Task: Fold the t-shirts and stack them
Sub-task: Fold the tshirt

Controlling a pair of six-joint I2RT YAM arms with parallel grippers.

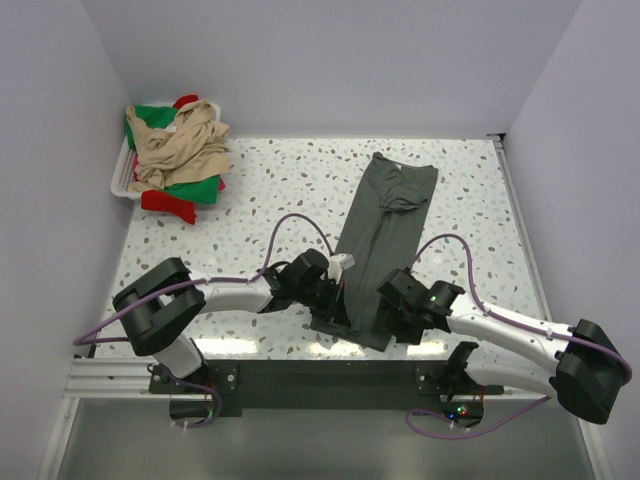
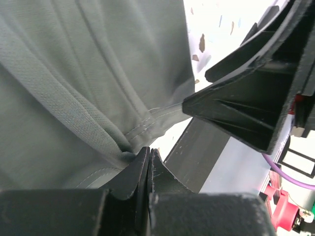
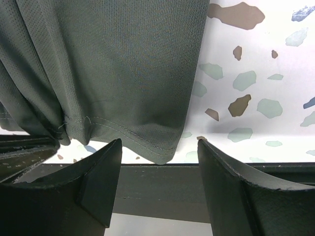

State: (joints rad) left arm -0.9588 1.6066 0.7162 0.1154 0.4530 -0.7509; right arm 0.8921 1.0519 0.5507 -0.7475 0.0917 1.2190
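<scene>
Well beyond and to the left of the left gripper (image 1: 335,300), a white basket (image 1: 117,180) holds a crumpled beige t-shirt (image 1: 185,150) over a green t-shirt (image 1: 203,190) and a red t-shirt (image 1: 168,204). The left gripper is pressed together on the near hem of the dark grey t-shirt (image 1: 385,225), which stretches away from both grippers along the worktop (image 1: 280,180). The right gripper (image 3: 158,147) stands spread, with the hem's corner between its fingertips, ungripped.

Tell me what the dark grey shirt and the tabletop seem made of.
The dark grey t-shirt: matte fine-mesh knit, probably synthetic; tiny pinholes and a stitched hem show. The tabletop: smooth white terrazzo or a laminate printed like it, judging by scattered brown, grey and blue chips.
</scene>
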